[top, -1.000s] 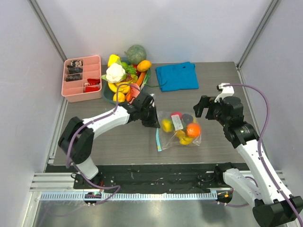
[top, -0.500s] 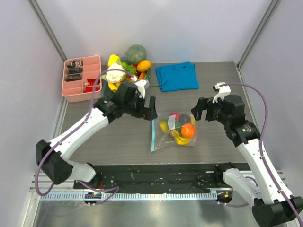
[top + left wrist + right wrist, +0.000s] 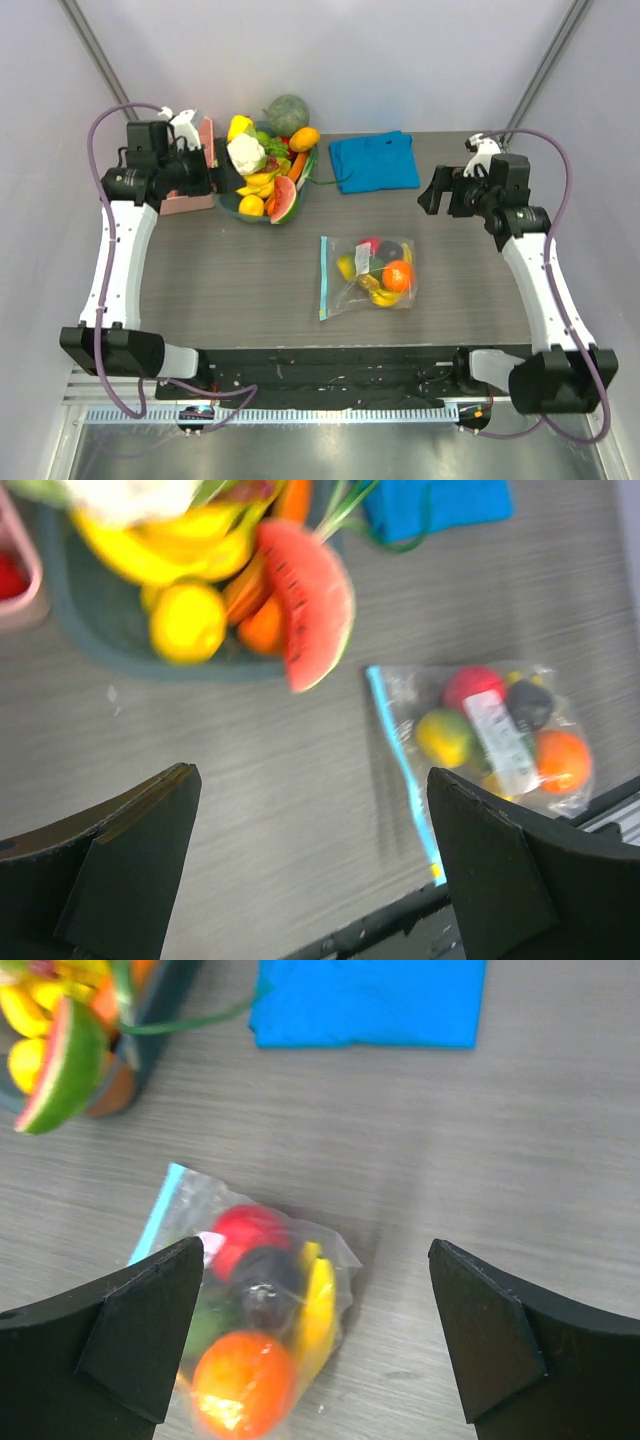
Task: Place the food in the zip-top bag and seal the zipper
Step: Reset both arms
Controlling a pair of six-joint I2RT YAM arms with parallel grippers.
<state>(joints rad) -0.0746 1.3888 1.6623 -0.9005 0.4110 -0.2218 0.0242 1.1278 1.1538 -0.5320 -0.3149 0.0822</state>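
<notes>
The clear zip-top bag point(image 3: 370, 275) lies flat in the middle of the table, with nothing touching it. Inside it is the food: an orange point(image 3: 397, 275), a red apple point(image 3: 371, 245), a dark plum point(image 3: 390, 251), a lemon point(image 3: 348, 266) and a banana point(image 3: 385, 296). The blue-teal zipper point(image 3: 324, 278) runs straight along the bag's left edge. My left gripper point(image 3: 212, 165) hangs open at the far left by the pink tray. In its wrist view the left gripper point(image 3: 310, 772) is empty, with the bag point(image 3: 490, 735) to its right. My right gripper point(image 3: 440, 190) is open at the far right, and the right gripper point(image 3: 315, 1245) is high above the bag point(image 3: 255, 1330).
A green bowl point(image 3: 232, 203) at the back holds a cauliflower point(image 3: 243, 153), bananas and a watermelon slice point(image 3: 285, 198), with a melon point(image 3: 287, 113) behind. A pink tray point(image 3: 190, 203) stands left of it. A folded blue cloth point(image 3: 373, 161) lies at the back right.
The left gripper opened, let go of the bag's zipper edge and swung back to the far left. The right arm drew back and up. The bag shifted slightly left.
</notes>
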